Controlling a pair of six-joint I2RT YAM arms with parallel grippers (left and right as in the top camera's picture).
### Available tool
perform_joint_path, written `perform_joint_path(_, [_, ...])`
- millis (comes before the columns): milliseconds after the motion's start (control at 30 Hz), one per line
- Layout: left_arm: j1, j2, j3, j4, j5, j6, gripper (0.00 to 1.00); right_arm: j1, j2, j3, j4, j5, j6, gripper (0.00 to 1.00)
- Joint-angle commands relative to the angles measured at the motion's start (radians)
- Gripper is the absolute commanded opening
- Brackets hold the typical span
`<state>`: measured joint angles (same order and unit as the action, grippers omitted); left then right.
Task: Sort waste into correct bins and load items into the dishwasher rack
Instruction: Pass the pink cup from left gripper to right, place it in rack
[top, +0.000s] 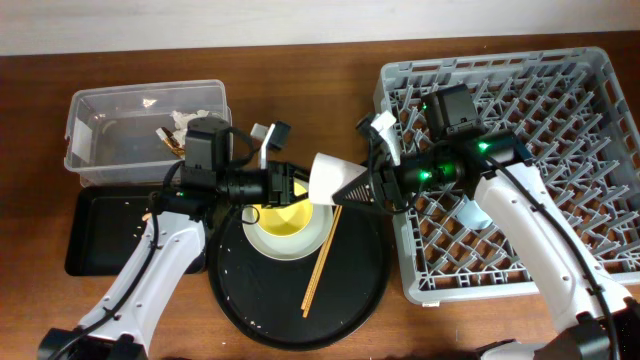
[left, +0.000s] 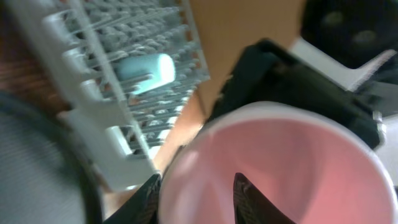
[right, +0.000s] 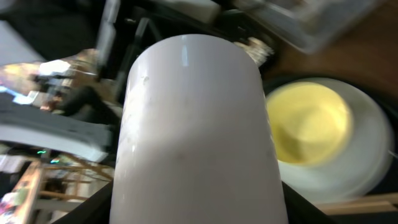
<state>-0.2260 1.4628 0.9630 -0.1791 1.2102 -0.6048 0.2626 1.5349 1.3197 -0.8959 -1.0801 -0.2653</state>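
Pink cup (top: 333, 180) lies on its side in the air above the middle of the surface, near the dishwasher rack (top: 560, 110). Left hand (top: 306, 186) is opening at the rim, one finger inside. Right hand (top: 362, 190) straddles the cup body; whether it grips cannot be told.

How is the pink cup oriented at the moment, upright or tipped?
Tipped on its side. Overhead, the pink cup lies horizontally above the black tray; the left wrist camera looks straight into its mouth.

Overhead evenly lit and sharp, wrist views blurred, perhaps motion
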Motion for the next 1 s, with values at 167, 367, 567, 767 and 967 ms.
perform_joint_path(167, [0.219, -0.203, 0.003, -0.560, -0.712, 0.414, 0.47, -0.231, 0.002, 0.223, -0.449, 0.747, 0.146, 0.58])
perform_joint_path(367, [0.237, -0.285, 0.003, -0.653, -0.815, 0.420, 0.51, -0.397, 0.165, 0.602, -0.720, 1.015, 0.378, 0.59])
perform_joint_path(567, [0.237, -0.285, 0.003, -0.664, -0.815, 0.420, 0.52, -0.420, 0.538, 0.792, -0.745, 1.032, 0.378, 0.60])
perform_joint_path(767, [0.237, -0.285, 0.003, -0.670, -0.815, 0.420, 0.52, -0.419, 0.648, 0.791, -0.677, 0.966, 0.378, 0.99])
perform_joint_path(967, [0.238, -0.285, 0.003, -0.745, -0.999, 0.420, 0.53, -0.419, 0.573, 0.792, -0.739, 0.929, 0.328, 0.93])
